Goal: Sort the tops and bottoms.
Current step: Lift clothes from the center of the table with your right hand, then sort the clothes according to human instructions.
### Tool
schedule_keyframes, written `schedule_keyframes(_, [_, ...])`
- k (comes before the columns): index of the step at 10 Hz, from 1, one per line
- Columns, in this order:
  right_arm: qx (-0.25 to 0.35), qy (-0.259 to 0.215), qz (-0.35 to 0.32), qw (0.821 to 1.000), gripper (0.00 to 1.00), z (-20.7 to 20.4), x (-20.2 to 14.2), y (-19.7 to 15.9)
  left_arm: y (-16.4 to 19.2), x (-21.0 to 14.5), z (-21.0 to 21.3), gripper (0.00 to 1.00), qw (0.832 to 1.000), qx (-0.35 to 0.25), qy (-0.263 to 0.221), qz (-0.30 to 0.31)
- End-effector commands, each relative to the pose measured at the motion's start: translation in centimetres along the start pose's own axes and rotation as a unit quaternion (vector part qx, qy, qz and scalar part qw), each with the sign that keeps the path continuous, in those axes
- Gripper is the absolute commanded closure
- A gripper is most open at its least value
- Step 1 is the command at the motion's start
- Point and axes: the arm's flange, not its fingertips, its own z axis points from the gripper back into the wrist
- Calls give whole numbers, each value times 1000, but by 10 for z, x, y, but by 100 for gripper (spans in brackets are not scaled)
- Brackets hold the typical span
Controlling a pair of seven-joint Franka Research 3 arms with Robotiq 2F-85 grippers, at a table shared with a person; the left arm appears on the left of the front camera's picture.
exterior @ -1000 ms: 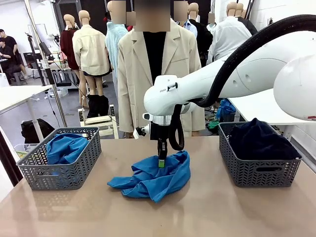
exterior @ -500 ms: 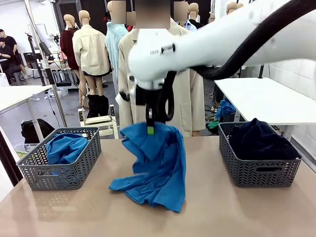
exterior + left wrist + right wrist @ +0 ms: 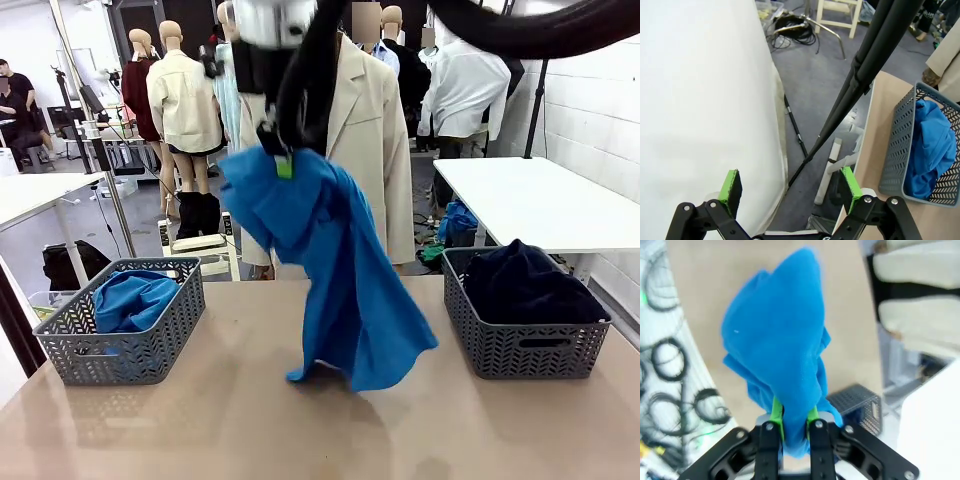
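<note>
A bright blue top [image 3: 330, 270] hangs from my right gripper [image 3: 284, 163], which is shut on its upper fold high above the table; the hem still brushes the tabletop. In the right wrist view the same top [image 3: 777, 355] bulges up between my green pads [image 3: 775, 415]. Another blue top [image 3: 130, 300] lies in the left grey basket [image 3: 120, 350]. The dark navy bottoms [image 3: 525, 285] fill the right grey basket [image 3: 520, 345]. My left gripper [image 3: 792, 187] is open off the table's side, where its view takes in the left basket [image 3: 895, 145] with the top [image 3: 930, 150] inside.
A person in a cream jacket [image 3: 365, 150] stands at the far edge behind the hanging top. A white table [image 3: 530, 200] stands at the right. A tripod leg [image 3: 855, 85] and floor cables lie beside the left arm.
My right gripper has risen and moved left, lifting the blue top from a heap on the table until it hangs nearly full length. The baskets have not moved.
</note>
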Motion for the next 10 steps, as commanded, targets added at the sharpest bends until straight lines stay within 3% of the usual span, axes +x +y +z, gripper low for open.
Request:
schedule_keyframes(1, [-66,-1,-67,996,100,38,26,2,-2,0,0,0,1000,5,3,9])
schedule_keyframes(2, [-83,-12,-89,993,100,55,22,7,-2,0,0,0,1000,5,3,9])
schedule_keyframes(4, [-135,-84,-76,984,100,86,1,37,-2,0,0,0,1000,5,3,9])
schedule_keyframes(8, [-183,-140,-108,967,100,112,-24,75,-2,0,0,0,1000,5,3,9])
schedule_keyframes(9, [-156,-110,-87,978,100,123,-7,60,-2,0,0,0,1000,5,3,9])
schedule_keyframes(10, [-156,-110,-87,978,100,123,-7,60,-2,0,0,0,1000,5,3,9])
